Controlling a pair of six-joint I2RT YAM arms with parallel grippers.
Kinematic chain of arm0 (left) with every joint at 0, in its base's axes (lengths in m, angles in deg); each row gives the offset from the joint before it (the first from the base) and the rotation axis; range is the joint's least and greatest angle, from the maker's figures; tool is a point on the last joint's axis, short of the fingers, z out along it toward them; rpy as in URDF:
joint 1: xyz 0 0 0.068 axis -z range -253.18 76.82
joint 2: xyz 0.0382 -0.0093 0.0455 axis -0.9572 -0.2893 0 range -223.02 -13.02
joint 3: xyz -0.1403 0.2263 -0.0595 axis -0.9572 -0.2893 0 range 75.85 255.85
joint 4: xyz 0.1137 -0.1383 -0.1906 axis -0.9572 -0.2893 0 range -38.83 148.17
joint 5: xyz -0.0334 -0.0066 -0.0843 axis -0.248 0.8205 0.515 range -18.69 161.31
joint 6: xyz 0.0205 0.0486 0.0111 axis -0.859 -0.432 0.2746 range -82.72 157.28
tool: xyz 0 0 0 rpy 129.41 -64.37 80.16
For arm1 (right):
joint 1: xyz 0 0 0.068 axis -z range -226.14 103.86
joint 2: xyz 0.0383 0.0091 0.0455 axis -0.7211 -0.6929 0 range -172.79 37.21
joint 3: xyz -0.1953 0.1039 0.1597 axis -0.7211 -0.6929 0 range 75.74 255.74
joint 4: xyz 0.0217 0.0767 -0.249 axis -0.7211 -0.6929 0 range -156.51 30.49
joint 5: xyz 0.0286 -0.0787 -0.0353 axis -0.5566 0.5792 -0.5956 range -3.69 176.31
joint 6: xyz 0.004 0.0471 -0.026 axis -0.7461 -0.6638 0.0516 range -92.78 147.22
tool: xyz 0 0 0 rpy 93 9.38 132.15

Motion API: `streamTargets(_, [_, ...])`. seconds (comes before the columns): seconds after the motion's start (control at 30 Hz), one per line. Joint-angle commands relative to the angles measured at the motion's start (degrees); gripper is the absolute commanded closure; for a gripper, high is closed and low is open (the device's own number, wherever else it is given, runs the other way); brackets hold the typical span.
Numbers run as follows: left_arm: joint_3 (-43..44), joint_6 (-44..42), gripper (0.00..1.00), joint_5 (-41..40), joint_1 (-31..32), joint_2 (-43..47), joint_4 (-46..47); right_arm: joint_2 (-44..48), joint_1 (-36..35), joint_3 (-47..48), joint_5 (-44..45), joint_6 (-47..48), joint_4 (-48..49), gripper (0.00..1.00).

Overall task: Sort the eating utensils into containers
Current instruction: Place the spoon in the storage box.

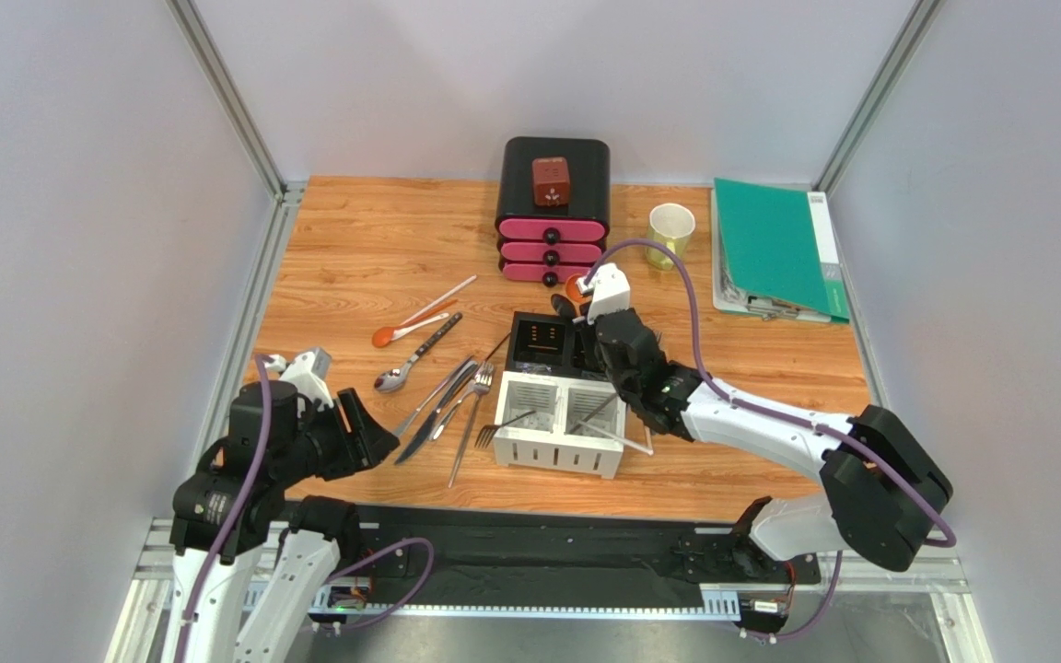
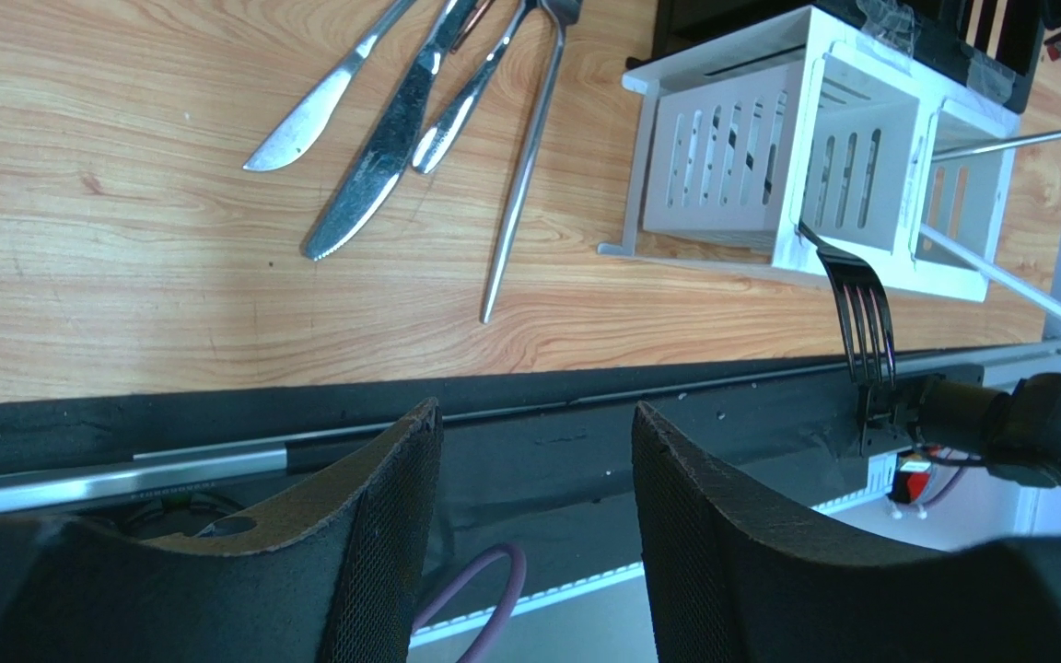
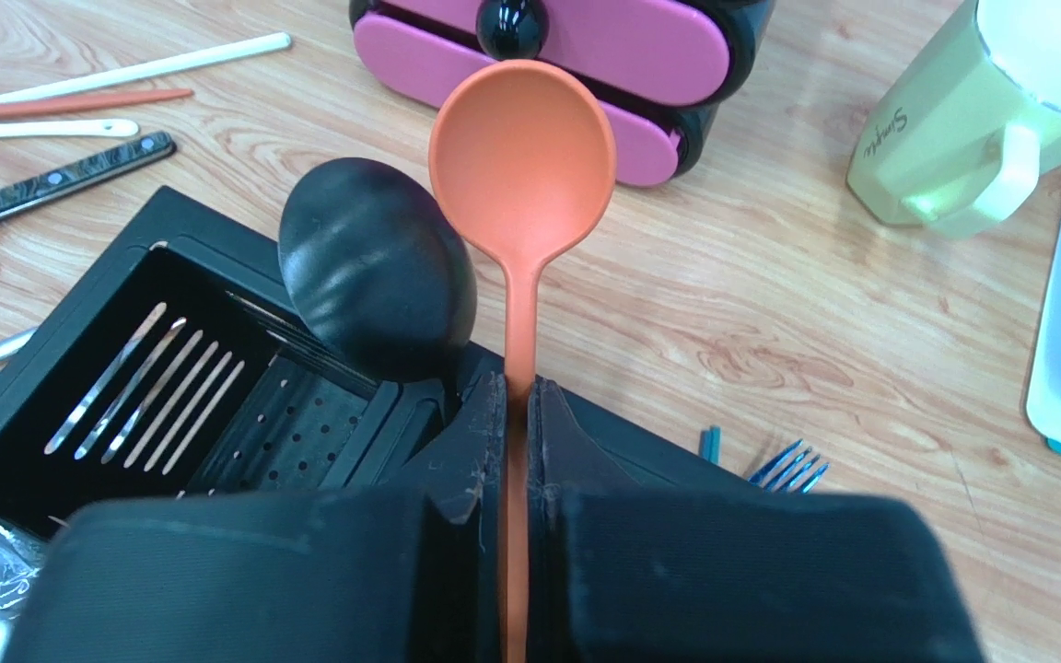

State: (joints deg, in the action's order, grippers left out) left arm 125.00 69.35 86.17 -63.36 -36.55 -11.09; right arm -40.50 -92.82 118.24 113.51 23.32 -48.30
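The orange plastic spoon point(image 3: 522, 152) is held by its handle in the right gripper point(image 3: 515, 415), whose fingers are pressed together on the thin stem. From the wrist view the bowl stands clear of the fingertips at 12 o'clock. The long axis runs straight from 6 to 12, in line with the fingers.

From above, the spoon is over the far side of the caddy point(image 1: 560, 439), at about 1 o'clock of its left black compartment. The bowl points toward the black-and-pink drawer box point(image 1: 551, 228).

A black spoon point(image 3: 377, 270) stands bowl-up in a black compartment, at 10 o'clock of the grip and just beside the orange stem. Whether the two touch cannot be told. The pale green mug point(image 3: 937, 138) is at 2 o'clock of the gripper, well apart. Blue fork tines point(image 3: 785, 467) show on the wooden table point(image 3: 771, 318) at 4 o'clock.

The left gripper point(image 1: 363, 428) hangs near the table's near edge, at 8 o'clock of the caddy. Its fingers are about half open and hold nothing.

Between the left gripper and the caddy lie loose knives and forks point(image 1: 446, 401), their long axes running roughly 7 to 1. A silver spoon point(image 1: 391, 377) and a second orange spoon point(image 1: 391, 334) lie farther out at 10 o'clock. One fork point(image 2: 861, 311) juts tines-out from a white compartment.
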Motion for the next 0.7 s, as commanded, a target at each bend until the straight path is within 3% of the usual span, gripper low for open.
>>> streamTargets(0.0, [-0.36, -1.66, 0.41, -0.17, 1.42, -0.38, -0.62, 1.15, -0.26, -3.46, 1.02, 3.2, 15.74, 1.0])
streamTargets(0.37, [-0.2, -2.19, 0.41, -0.96, 2.92, -0.47, -0.35, 1.16, -1.13, -11.2, 1.54, -1.28, 21.93, 1.0])
streamTargets(0.53, [0.16, -2.46, 0.41, -2.02, 2.92, -0.2, -0.8, 0.46, -1.66, -9.63, 1.71, -1.64, 15.79, 1.0])
streamTargets(0.67, [-0.1, -2.37, 0.41, -2.11, 2.92, -0.46, -0.27, 1.68, -1.75, -9.02, 1.98, -2.68, 12.02, 0.71])
